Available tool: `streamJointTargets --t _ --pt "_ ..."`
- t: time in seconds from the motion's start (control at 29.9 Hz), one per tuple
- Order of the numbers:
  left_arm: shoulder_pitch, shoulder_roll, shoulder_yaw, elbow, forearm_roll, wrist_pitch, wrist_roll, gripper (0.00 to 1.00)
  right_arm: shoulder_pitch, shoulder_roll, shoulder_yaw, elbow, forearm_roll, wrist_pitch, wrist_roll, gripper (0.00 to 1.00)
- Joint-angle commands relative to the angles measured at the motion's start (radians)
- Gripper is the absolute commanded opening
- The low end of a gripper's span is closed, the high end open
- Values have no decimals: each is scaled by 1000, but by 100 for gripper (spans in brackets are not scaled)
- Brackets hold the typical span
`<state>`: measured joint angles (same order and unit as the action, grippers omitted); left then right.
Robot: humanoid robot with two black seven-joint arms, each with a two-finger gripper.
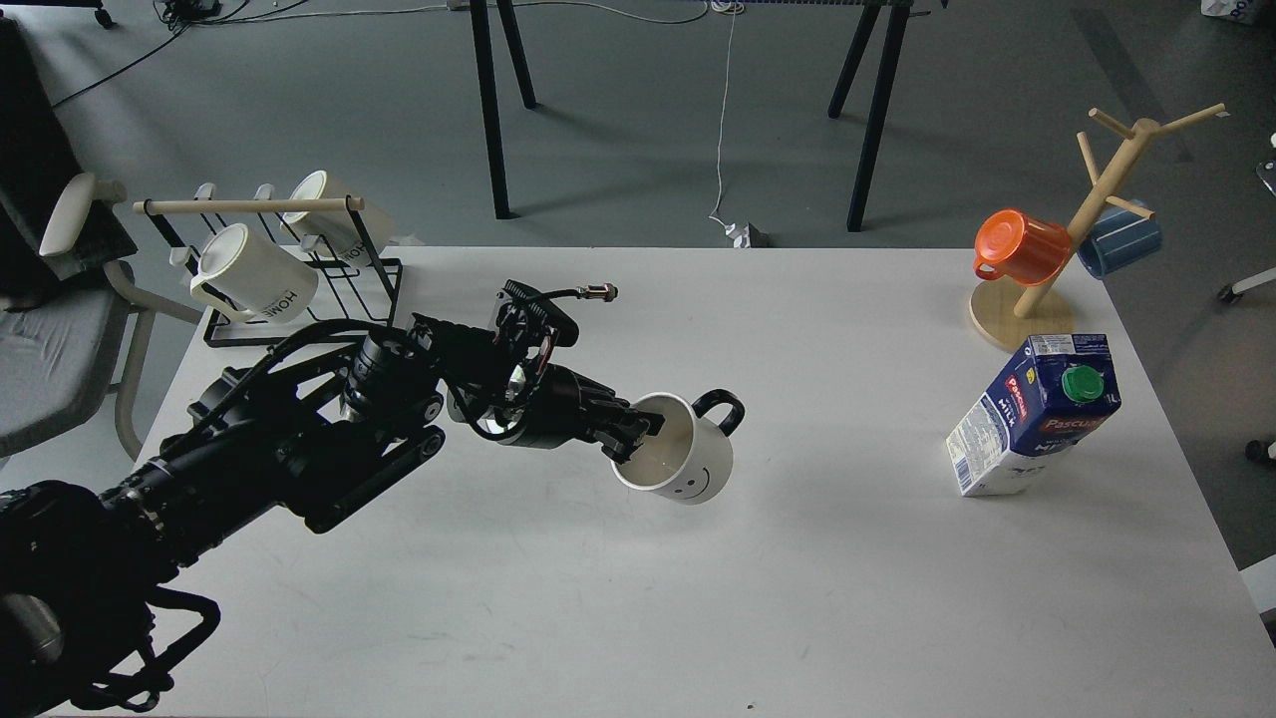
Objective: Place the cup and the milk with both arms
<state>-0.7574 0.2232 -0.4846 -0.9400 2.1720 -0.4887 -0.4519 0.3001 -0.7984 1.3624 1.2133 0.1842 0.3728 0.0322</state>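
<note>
The left pincer (638,431) is seen clamped on the near rim of the cup (681,449), one finger inside — the mug is tilted, its smiley face turned toward the viewer. The milk (1032,414) stands well apart on the right of the table (817,598), just in front of a wooden mug tree (1082,224) on which an orange cup (1022,247) is hung.

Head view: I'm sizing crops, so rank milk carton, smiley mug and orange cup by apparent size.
1. milk carton
2. smiley mug, gripped at its rim by the left gripper
3. orange cup; it hangs farther away, so true size is unsure.
</note>
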Motion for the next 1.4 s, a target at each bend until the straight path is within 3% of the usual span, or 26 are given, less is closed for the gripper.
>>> streamJointTargets --t 0.0,0.3,0.7,0.84,1.07,1.37 --pt "3 -7 40 9 -6 0 1 5 -3 1 1 0 0 0 2 99" --pt "6 1 44 9 -9 0 -1 18 -7 1 1 0 1 1 5 99" --pt "7 12 46 17 -11 0 -2 23 -9 4 3 0 1 3 5 99" --pt "6 13 44 18 -17 0 -14 40 -13 7 3 0 1 3 5 99" --pt "-6 70 35 6 -148 0 -37 85 -15 8 4 0 1 3 5 99" --pt "-30 237 -11 -59 -406 0 -37 93 -16 1 3 9 -2 5 5 99"
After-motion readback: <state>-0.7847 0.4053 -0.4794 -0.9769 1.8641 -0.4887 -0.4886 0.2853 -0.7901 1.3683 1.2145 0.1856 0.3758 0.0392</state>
